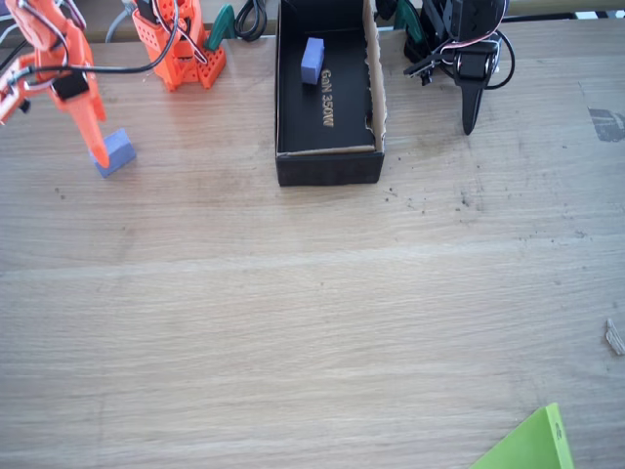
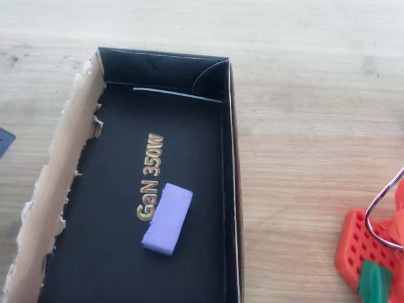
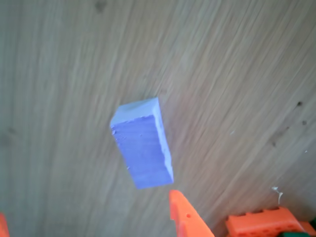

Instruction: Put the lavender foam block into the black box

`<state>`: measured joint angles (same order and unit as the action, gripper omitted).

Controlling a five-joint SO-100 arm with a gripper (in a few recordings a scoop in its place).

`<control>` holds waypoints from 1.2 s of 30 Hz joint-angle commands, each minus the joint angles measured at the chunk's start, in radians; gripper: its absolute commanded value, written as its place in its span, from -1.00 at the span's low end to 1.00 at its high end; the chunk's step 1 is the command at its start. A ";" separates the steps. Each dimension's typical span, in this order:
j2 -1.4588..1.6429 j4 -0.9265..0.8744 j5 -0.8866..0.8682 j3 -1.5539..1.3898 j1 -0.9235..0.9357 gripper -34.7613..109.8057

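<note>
The lavender foam block (image 1: 118, 150) lies on the wooden table at the far left, well to the left of the black box (image 1: 329, 164). In the wrist view the lavender foam block (image 3: 143, 147) rests just ahead of one orange fingertip (image 3: 180, 207), slightly to its left. My orange gripper (image 1: 59, 142) stands open, one finger's tip touching or nearly touching the block's left side. The black box (image 2: 232, 189) has a ragged brown edge and gold lettering. A longer lavender block (image 2: 167, 218) lies inside it.
The arm's orange base (image 1: 182, 41) stands at the back between the block and the box, with cables around it. A green sheet corner (image 1: 532, 447) pokes in at the front right. Bare wood stretches across the table's front.
</note>
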<state>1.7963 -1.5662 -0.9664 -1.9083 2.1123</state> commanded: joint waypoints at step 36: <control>0.094 -0.055 0.129 -0.003 0.031 0.09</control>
<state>1.8254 -1.5923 -0.8253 -1.9021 2.1399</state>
